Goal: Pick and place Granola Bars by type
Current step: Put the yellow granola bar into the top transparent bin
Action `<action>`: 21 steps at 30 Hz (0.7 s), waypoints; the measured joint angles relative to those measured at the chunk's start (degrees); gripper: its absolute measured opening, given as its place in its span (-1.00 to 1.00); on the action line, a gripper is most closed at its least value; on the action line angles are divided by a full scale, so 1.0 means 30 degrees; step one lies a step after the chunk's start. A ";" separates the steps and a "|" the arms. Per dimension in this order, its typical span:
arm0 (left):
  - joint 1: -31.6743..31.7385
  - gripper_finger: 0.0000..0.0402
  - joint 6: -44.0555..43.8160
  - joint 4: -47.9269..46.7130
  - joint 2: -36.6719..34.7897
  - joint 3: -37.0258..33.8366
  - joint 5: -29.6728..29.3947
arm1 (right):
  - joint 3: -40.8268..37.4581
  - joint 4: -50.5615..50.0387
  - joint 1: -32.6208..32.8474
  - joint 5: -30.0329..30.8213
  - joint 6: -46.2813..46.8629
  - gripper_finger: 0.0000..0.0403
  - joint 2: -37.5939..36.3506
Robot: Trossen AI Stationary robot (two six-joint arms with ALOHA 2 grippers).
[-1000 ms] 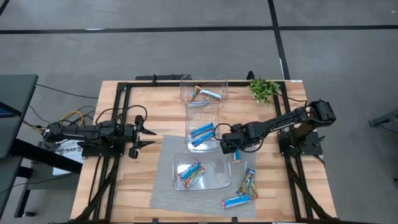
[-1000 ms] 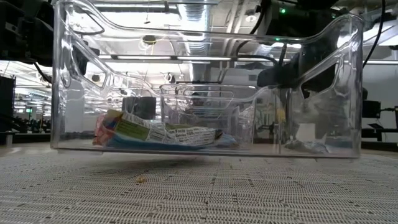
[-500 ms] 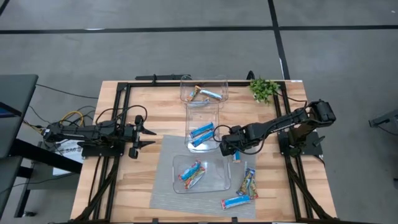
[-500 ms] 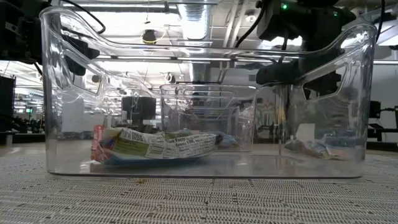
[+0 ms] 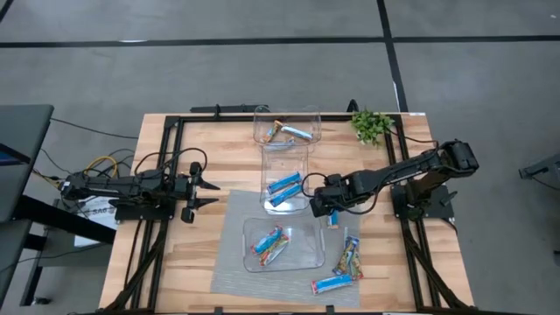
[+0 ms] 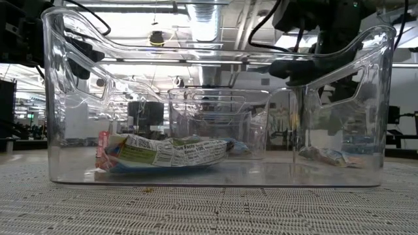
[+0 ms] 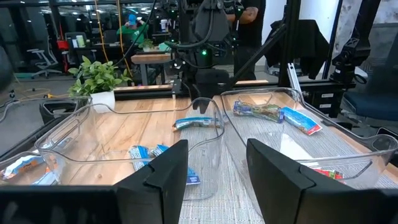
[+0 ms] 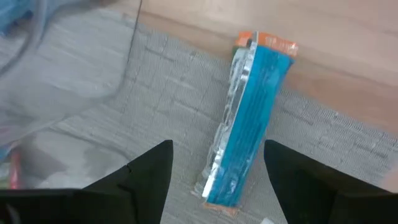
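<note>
Since a second ago, the clear bin (image 5: pixel 280 246) holding multicoloured bars (image 5: pixel 268 244) has shifted slightly on the grey mat (image 5: pixel 229 262). Right claw (image 5: pixel 330 208) is hovering wide open, empty, above a blue granola bar (image 8: pixel 247 118) straddling mat and tabletop (image 5: pixel 219 149). Left claw (image 5: pixel 213 192) is waiting open, empty, at the tabletop's left.

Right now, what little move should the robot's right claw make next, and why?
Probably straight down. The right gripper hangs open above a blue bar that lies loose on the grey mat, with a finger on either side of it. Lowering would let it close on the bar. The left gripper waits open off the mat.
</note>
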 joint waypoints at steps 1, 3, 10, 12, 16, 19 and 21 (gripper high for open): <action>-0.0005 -0.22 0.0000 0.0006 -0.0001 0.0002 0.0000 | 0.0000 0.0007 -0.0101 0.0101 -0.0012 0.21 -0.0005; -0.0002 -0.22 0.0000 0.0002 -0.0006 0.0001 0.0000 | 0.0000 -0.0036 -0.0408 0.0116 -0.0037 0.21 -0.0005; -0.0003 -0.22 -0.0004 0.0000 -0.0007 0.0000 0.0000 | 0.0000 -0.0565 -0.1261 0.0463 -0.0516 0.21 -0.0005; -0.0007 -0.22 -0.0007 0.0000 -0.0006 0.0000 0.0000 | 0.0003 -0.0805 -0.1335 0.0642 -0.0527 0.21 -0.0005; -0.0007 -0.22 -0.0007 0.0000 -0.0005 0.0005 0.0000 | -0.0210 -0.0797 -0.1320 0.0649 -0.0505 0.21 -0.0005; 0.0000 -0.22 -0.0007 0.0007 -0.0003 0.0004 0.0000 | -0.0584 -0.0723 -0.1313 0.0375 -0.0389 0.21 -0.0005; -0.0005 -0.22 -0.0007 0.0000 0.0000 0.0005 0.0000 | -0.0757 -0.0668 -0.1313 0.0219 -0.0218 0.21 -0.0005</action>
